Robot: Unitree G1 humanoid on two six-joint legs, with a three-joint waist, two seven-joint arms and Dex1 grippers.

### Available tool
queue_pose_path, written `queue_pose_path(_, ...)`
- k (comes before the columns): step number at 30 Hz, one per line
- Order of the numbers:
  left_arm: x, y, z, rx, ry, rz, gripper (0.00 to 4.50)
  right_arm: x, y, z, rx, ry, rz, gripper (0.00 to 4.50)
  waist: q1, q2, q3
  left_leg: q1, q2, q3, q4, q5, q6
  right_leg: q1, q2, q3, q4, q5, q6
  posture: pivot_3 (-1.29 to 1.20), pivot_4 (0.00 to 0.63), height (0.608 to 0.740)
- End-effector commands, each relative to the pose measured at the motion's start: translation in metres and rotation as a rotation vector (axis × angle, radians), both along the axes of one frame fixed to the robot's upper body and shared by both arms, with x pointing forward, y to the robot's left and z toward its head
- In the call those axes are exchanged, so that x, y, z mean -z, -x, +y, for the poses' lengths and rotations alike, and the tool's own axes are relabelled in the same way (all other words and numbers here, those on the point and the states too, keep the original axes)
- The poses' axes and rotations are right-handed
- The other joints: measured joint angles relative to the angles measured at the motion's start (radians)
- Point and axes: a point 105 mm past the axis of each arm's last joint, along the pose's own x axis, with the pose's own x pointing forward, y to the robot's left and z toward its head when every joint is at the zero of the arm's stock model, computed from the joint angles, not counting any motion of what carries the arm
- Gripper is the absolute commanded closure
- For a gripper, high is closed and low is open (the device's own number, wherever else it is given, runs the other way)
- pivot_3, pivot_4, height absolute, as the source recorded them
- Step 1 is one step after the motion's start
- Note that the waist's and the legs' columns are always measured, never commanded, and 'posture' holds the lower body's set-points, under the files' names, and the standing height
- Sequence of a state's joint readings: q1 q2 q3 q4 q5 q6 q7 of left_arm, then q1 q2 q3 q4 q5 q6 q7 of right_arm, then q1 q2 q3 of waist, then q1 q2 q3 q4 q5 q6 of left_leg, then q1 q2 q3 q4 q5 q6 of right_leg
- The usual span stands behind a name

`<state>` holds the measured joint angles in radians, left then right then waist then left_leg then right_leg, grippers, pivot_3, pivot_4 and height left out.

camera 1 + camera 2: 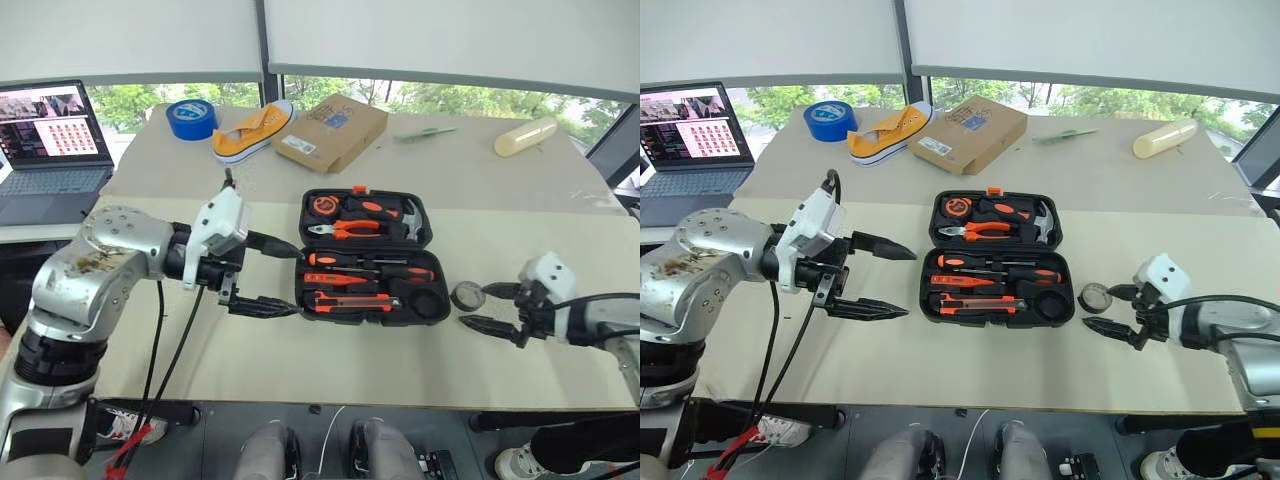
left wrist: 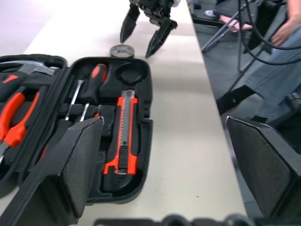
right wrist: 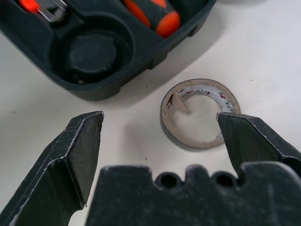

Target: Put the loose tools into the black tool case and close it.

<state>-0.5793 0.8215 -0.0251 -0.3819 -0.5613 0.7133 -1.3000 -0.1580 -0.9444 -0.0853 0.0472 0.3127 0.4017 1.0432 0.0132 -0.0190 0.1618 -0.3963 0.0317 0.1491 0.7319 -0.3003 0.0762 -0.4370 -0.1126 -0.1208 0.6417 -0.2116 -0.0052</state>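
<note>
both head eyes look forward and down over the beige table (image 1: 330, 380). each wrist camera sits low, sharing the open black moulded plastic tool case (image 2: 141, 141) edge.

A beige worktop (image 1: 520, 230) is filling the middle of the room. Two white roller blinds (image 1: 440, 35) are hanging lowered at twelve o'clock, and daylight is coming through the window strip (image 1: 400, 97) beneath them, where green trees are showing. An open laptop (image 1: 45, 140) is glowing on a side desk at ten o'clock. Dark floor (image 1: 440, 430) is showing at six o'clock.
</note>
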Motion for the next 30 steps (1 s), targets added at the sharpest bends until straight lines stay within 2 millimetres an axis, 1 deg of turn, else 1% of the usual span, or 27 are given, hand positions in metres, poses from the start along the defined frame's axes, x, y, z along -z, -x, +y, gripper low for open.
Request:
queue_pose_path(1, -0.01, 0.002, -0.001, 0.008, 0.009, -0.073, 0.02, -0.003, -0.011, 0.006, -0.024, 0.031, -0.06, 0.0, -0.002, 0.0, 0.0, 0.0, 0.0, 0.0, 0.0, 0.0, 0.0, 0.0, 0.0, 0.0, 0.0, 0.0, 0.0, 0.0, 0.15, 0.731)
queue_pose_path(3, -0.009, 0.002, 0.0, 0.008, -0.002, -0.079, 0.02, 0.003, -0.015, 0.007, -0.013, 0.054, -0.057, 0.0, -0.003, 0.0, 0.0, 0.0, 0.0, 0.0, 0.0, 0.0, -0.001, 0.0, 0.0, 0.0, 0.0, 0.0, 0.0, 0.0, 0.15, 0.731)
queue_pose_path(4, -0.008, 0.002, 0.001, 0.011, -0.007, -0.082, 0.0, 0.006, -0.017, 0.008, -0.011, 0.069, -0.058, 0.53, -0.003, 0.0, 0.0, 0.0, 0.0, 0.0, 0.0, 0.0, -0.001, 0.0, 0.0, 0.0, 0.0, 0.0, 0.001, 0.0, 0.15, 0.731)
queue_pose_path(5, -0.008, 0.002, 0.001, 0.013, -0.011, -0.084, 0.0, 0.008, -0.018, 0.008, -0.01, 0.079, -0.059, 0.79, -0.002, 0.0, 0.0, 0.0, 0.0, 0.0, 0.0, 0.0, -0.001, 0.0, 0.0, 0.0, 0.0, -0.002, 0.004, 0.0, 0.15, 0.731)
queue_pose_path(6, -0.008, 0.001, 0.001, 0.014, -0.011, -0.083, 0.0, 0.008, -0.019, 0.009, -0.012, 0.08, -0.06, 0.95, -0.002, 0.0, 0.0, 0.0, 0.0, 0.0, 0.0, 0.0, -0.001, 0.0, 0.0, 0.0, 0.0, -0.004, 0.006, 0.0, 0.15, 0.731)
queue_pose_path(7, -0.008, 0.001, 0.001, 0.015, -0.01, -0.082, 0.0, 0.008, -0.021, 0.009, -0.009, 0.081, -0.068, 1.43, -0.003, 0.0, 0.0, 0.0, 0.0, 0.0, 0.0, 0.0, -0.001, 0.0, 0.0, 0.0, 0.0, -0.004, 0.006, 0.0, 0.15, 0.731)
queue_pose_path(9, -0.008, 0.001, 0.0, 0.017, -0.009, -0.081, 0.0, 0.005, -0.024, 0.008, 0.001, 0.09, -0.096, 2.09, -0.003, 0.0, 0.0, 0.0, 0.0, 0.0, 0.0, 0.001, -0.001, 0.0, 0.0, 0.0, 0.0, -0.003, 0.006, 0.0, 0.15, 0.731)
queue_pose_path(10, -0.008, 0.0, 0.0, 0.017, -0.011, -0.082, 0.0, 0.003, -0.023, 0.007, 0.0, 0.091, -0.101, 2.49, -0.003, 0.0, 0.0, 0.0, 0.0, 0.0, 0.0, 0.001, -0.001, 0.0, 0.0, 0.0, 0.0, -0.003, 0.006, 0.0, 0.15, 0.731)
queue_pose_path(11, -0.007, 0.0, 0.0, 0.017, -0.013, -0.084, 0.0, 0.001, -0.021, 0.007, -0.001, 0.09, -0.102, 2.76, -0.002, 0.0, 0.0, 0.0, 0.0, 0.0, 0.0, 0.001, -0.001, 0.0, 0.0, 0.0, 0.0, -0.003, 0.006, 0.0, 0.15, 0.731)
queue_pose_path(12, -0.006, -0.001, -0.001, 0.017, -0.016, -0.087, 0.0, -0.002, -0.019, 0.005, -0.001, 0.087, -0.105, 3.17, -0.001, 0.0, 0.0, 0.001, 0.0, 0.0, 0.0, 0.001, -0.001, 0.0, 0.0, 0.0, 0.001, -0.003, 0.006, 0.0, 0.15, 0.731)
queue_pose_path(13, -0.006, -0.001, -0.001, 0.018, -0.018, -0.088, 0.0, -0.006, -0.016, 0.004, -0.003, 0.083, -0.108, 3.44, -0.001, 0.0, 0.0, 0.0, 0.0, 0.0, 0.0, 0.001, -0.001, 0.0, 0.0, 0.0, 0.001, -0.003, 0.006, 0.0, 0.15, 0.731)
queue_pose_path(14, -0.006, -0.001, -0.001, 0.019, -0.019, -0.089, 0.0, -0.012, -0.012, 0.004, -0.009, 0.075, -0.116, 3.75, 0.001, 0.0, 0.0, 0.0, 0.0, 0.0, 0.0, 0.001, -0.001, 0.0, 0.0, 0.0, 0.0, -0.003, 0.005, 0.0, 0.15, 0.731)
queue_pose_path(15, -0.006, -0.001, -0.001, 0.02, -0.019, -0.089, 0.0, -0.018, -0.01, 0.004, -0.012, 0.065, -0.125, 4.18, 0.001, 0.001, 0.0, 0.0, 0.0, 0.0, 0.0, 0.0, -0.001, 0.0, 0.0, 0.0, 0.0, -0.003, 0.005, 0.0, 0.15, 0.731)
queue_pose_path(16, -0.006, -0.001, -0.001, 0.02, -0.02, -0.09, 0.0, -0.028, -0.008, 0.005, -0.014, 0.042, -0.136, 4.43, 0.001, 0.001, 0.0, 0.0, 0.0, 0.0, 0.0, 0.0, -0.001, 0.0, 0.0, 0.0, 0.0, -0.003, 0.005, 0.0, 0.15, 0.731)
queue_pose_path(18, -0.005, -0.001, -0.001, 0.02, -0.022, -0.091, 0.0, -0.046, -0.006, 0.01, -0.015, -0.005, -0.172, 4.43, -0.001, 0.001, 0.0, 0.0, 0.0, 0.0, 0.0, 0.0, -0.001, 0.0, 0.0, 0.0, 0.0, -0.003, 0.004, 0.0, 0.15, 0.731)
queue_pose_path(19, -0.005, -0.001, 0.0, 0.02, -0.023, -0.091, 0.0, -0.052, -0.006, 0.012, -0.014, -0.019, -0.183, 4.43, -0.003, 0.001, 0.001, 0.0, 0.0, 0.0, 0.0, 0.0, -0.001, 0.0, 0.0, 0.0, 0.001, -0.002, 0.004, 0.0, 0.15, 0.731)
queue_pose_path(21, -0.004, -0.001, 0.001, 0.023, -0.031, -0.094, 0.0, -0.07, -0.005, 0.024, -0.036, -0.075, -0.212, 4.43, -0.007, 0.001, 0.001, 0.001, 0.001, 0.0, 0.0, 0.001, -0.001, 0.0, 0.001, 0.0, 0.001, -0.002, 0.003, 0.0, 0.15, 0.731)
queue_pose_path(22, -0.003, -0.001, 0.001, 0.027, -0.036, -0.09, 0.0, -0.08, -0.002, 0.037, -0.077, -0.109, -0.224, 4.43, -0.008, 0.001, 0.001, 0.001, 0.001, 0.0, -0.001, 0.001, -0.002, 0.0, 0.001, 0.001, 0.001, -0.002, 0.003, 0.0, 0.15, 0.731)
queue_pose_path(23, -0.003, 0.0, 0.001, 0.036, -0.039, -0.083, 0.0, -0.085, 0.002, 0.051, -0.127, -0.133, -0.224, 4.43, -0.008, 0.002, 0.001, 0.001, 0.001, 0.0, -0.001, 0.001, -0.002, 0.0, 0.001, 0.0, 0.001, -0.002, 0.003, 0.0, 0.15, 0.731)
queue_pose_path(24, -0.003, 0.0, 0.001, 0.042, -0.04, -0.078, 0.0, -0.088, 0.005, 0.06, -0.158, -0.145, -0.22, 4.43, -0.008, 0.002, 0.001, 0.001, 0.001, 0.0, -0.002, 0.001, -0.002, -0.001, 0.001, 0.001, 0.001, -0.001, 0.001, 0.0, 0.15, 0.731)
queue_pose_path(25, -0.003, 0.001, 0.0, 0.051, -0.04, -0.073, 0.0, -0.087, 0.008, 0.069, -0.189, -0.146, -0.215, 4.43, -0.007, 0.002, 0.001, 0.001, 0.001, 0.0, -0.002, 0.001, -0.002, -0.001, 0.001, 0.001, 0.001, 0.0, -0.001, 0.0, 0.15, 0.731)
queue_pose_path(27, -0.003, 0.001, -0.002, 0.058, -0.042, -0.077, 0.0, -0.078, 0.009, 0.086, -0.231, -0.112, -0.214, 4.43, -0.004, 0.002, 0.001, 0.001, 0.001, 0.0, -0.002, 0.001, -0.002, -0.001, 0.001, 0.0, 0.0, 0.0, -0.002, 0.0, 0.15, 0.731)
queue_pose_path(28, -0.003, 0.0, -0.002, 0.06, -0.045, -0.082, 0.0, -0.073, 0.009, 0.092, -0.24, -0.099, -0.213, 4.43, -0.001, 0.002, 0.001, 0.001, 0.001, 0.0, -0.002, 0.001, -0.002, -0.001, 0.001, 0.0, 0.0, 0.0, -0.002, 0.0, 0.15, 0.731)
queue_pose_path(30, -0.003, -0.002, -0.002, 0.058, -0.049, -0.088, 0.0, -0.058, 0.008, 0.096, -0.237, -0.072, -0.194, 4.43, 0.002, 0.002, 0.001, 0.0, 0.0, 0.0, -0.002, 0.001, -0.002, 0.0, 0.0, -0.001, 0.0, 0.0, -0.001, 0.0, 0.15, 0.731)
